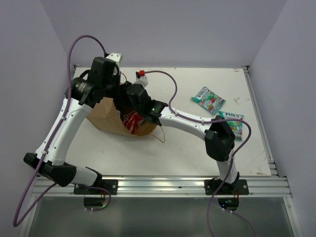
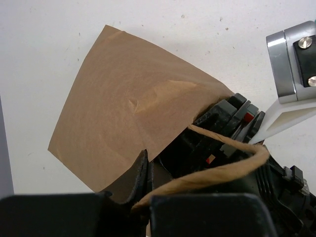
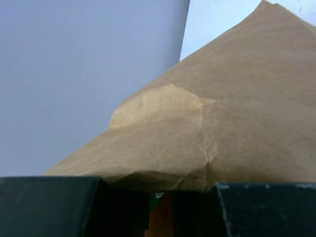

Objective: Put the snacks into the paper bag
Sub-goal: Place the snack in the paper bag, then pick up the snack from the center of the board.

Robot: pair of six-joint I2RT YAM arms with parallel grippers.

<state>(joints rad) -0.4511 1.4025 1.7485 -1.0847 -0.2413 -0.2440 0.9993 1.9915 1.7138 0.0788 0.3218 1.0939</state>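
Ok so from the top camera: the paper bag (image 1: 104, 117) is lying on its side at the left of the table (image 1: 197, 148), mouth facing right. The left gripper (image 1: 114, 89) is down over its top edge and the right gripper (image 1: 127, 98) is poked into the opening. A red packet (image 1: 131, 121) sits right at the mouth, just inside. One green candy packet (image 1: 208, 99) and a second candy packet (image 1: 232, 123) are well off to the right, not bagged yet.

Left wrist cam gives the bit you can't get from above. Its fingers look pinched on the bag's upper lip, and the twisted handle (image 2: 222, 170) loops right across the other arm's black fingers inside the mouth.

Right wrist cam is basically just brown paper draped over its fingers, with a sliver of colour in the gap. Honestly can't tell if that pincer is gripping anything or how wide it is.

What I'd worry about:
- That handle snags the right arm when it backs out and drags the whole bag along.
- The lip slips out of the pinch, so the mouth flops shut.
- The red packet slides back out, since it's so close to the edge.
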